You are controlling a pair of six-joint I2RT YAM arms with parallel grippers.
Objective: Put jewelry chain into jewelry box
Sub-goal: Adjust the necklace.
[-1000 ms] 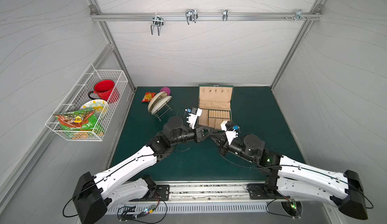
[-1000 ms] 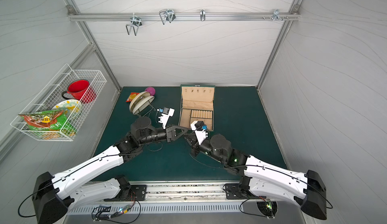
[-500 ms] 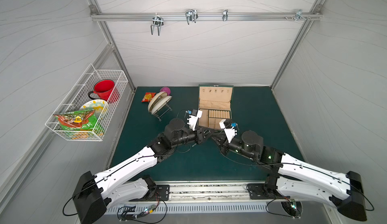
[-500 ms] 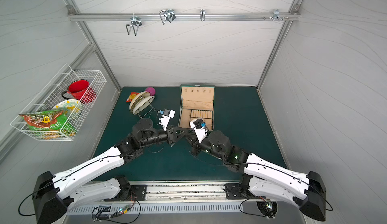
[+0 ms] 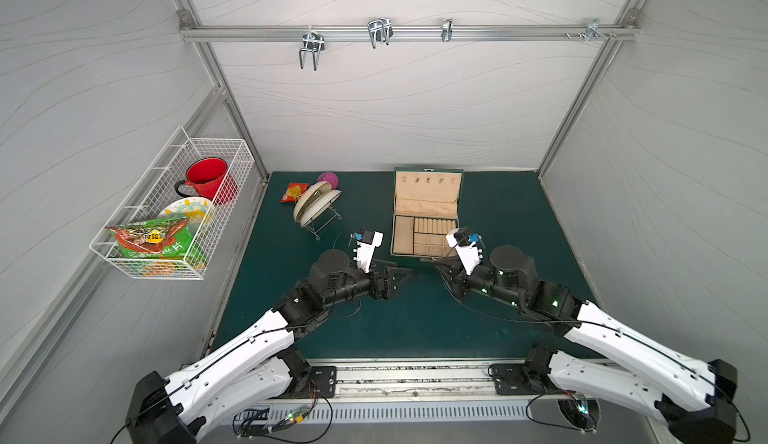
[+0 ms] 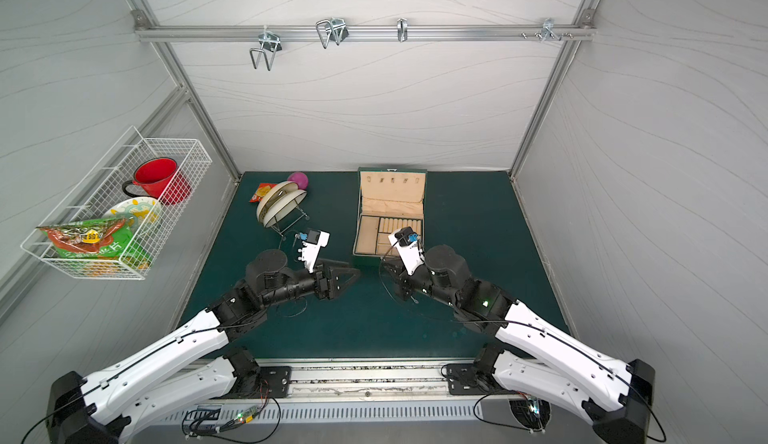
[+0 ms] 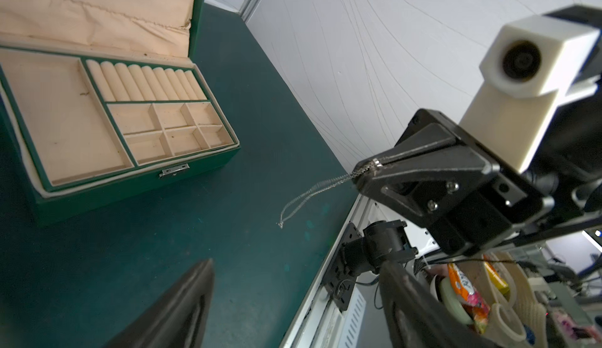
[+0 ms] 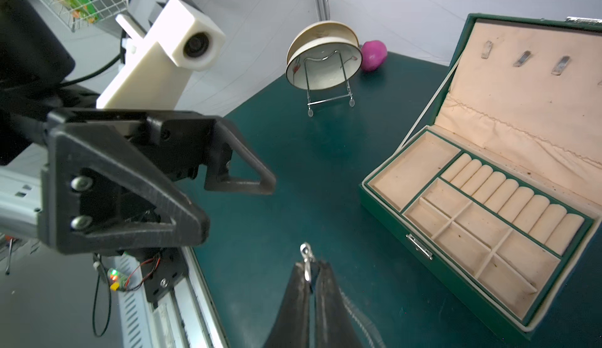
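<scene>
Silver jewelry chain (image 7: pixel 312 193) is pinched at one end by the right hand (image 7: pixel 365 175), jaws clenched tight on it, with the lobster clasp (image 8: pixel 305 252) poking out past the tips in the right wrist view. The rest dangles free as a thin doubled strand over the counter (image 5: pixel 415 317), in front of the jewelry box (image 7: pixel 130 186) and not in it; can't tell if the low end touches the counter. The box sits open, lid up, trays look empty, just beyond both hands. The left hand (image 8: pixel 237 206) is released, jaws spread wide, holding nothing, close to the right hand and pointed at it. Likely risks: the grip is on a tiny bit of very thin chain, so a jerk or swing could let it slide out and drop on the counter short of the box. The loose tail hangs low, so a flat carry could drag it into the box's front wall or snag it on the metal latch (image 7: pixel 174 169); it needs lift first. If the right hand opens too near the rim, the tail may drape over the edge, half in and half out. The small square compartments (image 7: pixel 169 131) are a tight target; the big side tray (image 7: pixel 62 115) looks safer. The open left hand sits near the strand and could catch it.
</scene>
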